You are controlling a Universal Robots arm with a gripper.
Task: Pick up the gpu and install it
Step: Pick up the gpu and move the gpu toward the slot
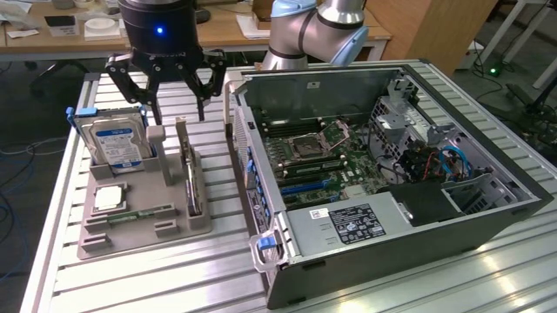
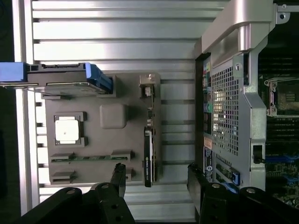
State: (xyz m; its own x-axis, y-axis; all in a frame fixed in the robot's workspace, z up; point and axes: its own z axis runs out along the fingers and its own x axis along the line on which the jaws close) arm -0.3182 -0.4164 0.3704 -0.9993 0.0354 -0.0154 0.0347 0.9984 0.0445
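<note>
- Our pincer [image 1: 174, 107] hangs above the gpu [image 1: 190, 177] with its fingers spread wide, holding nothing and not touching it.
- The gpu stands on edge in the grey holder [image 1: 122, 238], on the side nearest the case [image 1: 487, 195].
- We also spot a hard drive [image 1: 117, 143] upright in the holder and a memory stick [image 1: 139, 214] standing on its long edge.
- The case is open and everything sits on the slatted desk [image 1: 174, 280].

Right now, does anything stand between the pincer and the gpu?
Nothing visible does. The open pincer hangs above the gpu, which stands on edge in the gray holder. The hard drive stands beside it, on the exterior view's left, apart.
</note>
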